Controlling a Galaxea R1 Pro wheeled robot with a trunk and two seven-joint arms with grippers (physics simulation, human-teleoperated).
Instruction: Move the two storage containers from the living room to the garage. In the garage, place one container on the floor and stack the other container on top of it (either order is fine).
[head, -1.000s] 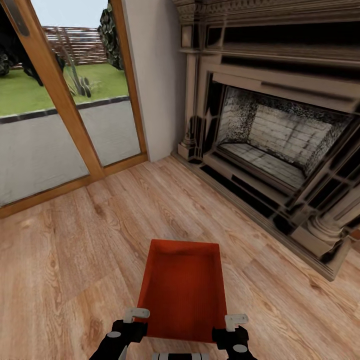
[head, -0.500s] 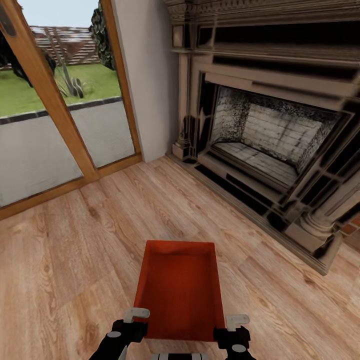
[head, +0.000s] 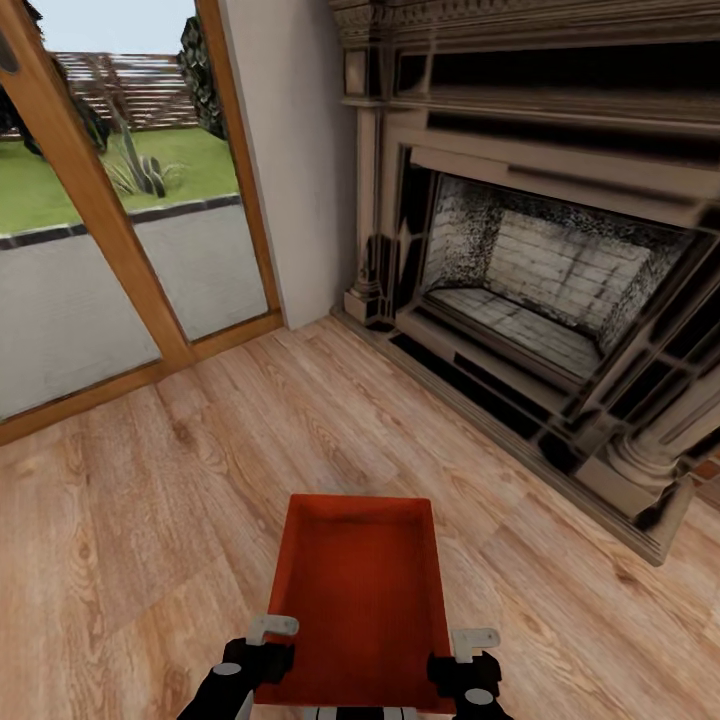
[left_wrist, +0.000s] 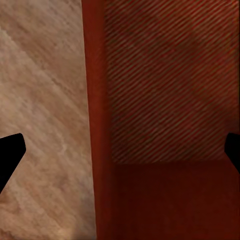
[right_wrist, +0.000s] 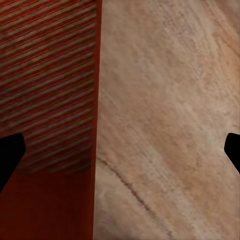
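One orange-red storage container (head: 355, 590) lies low in the head view, over the light wood-plank living room floor. My left gripper (head: 265, 645) is at its near left corner and my right gripper (head: 470, 650) at its near right corner. In the left wrist view the left gripper (left_wrist: 120, 155) has its fingers (left_wrist: 10, 155) spread wide, with the container's side wall (left_wrist: 97, 125) between them. The right gripper (right_wrist: 120, 155) likewise stands open astride the other wall (right_wrist: 95, 100). I cannot tell whether the container rests on the planks or hangs just above them.
A large stone fireplace (head: 540, 260) with a raised hearth edge (head: 520, 440) runs along the right. A glass door with a wooden frame (head: 120, 230) fills the left, with lawn outside. A white wall (head: 290, 150) stands between them. Open plank floor (head: 200, 450) lies ahead.
The whole view has swung slightly, so the camera moved. The container now sits a little lower in the picture, nearer my body, between grippers that stay open.
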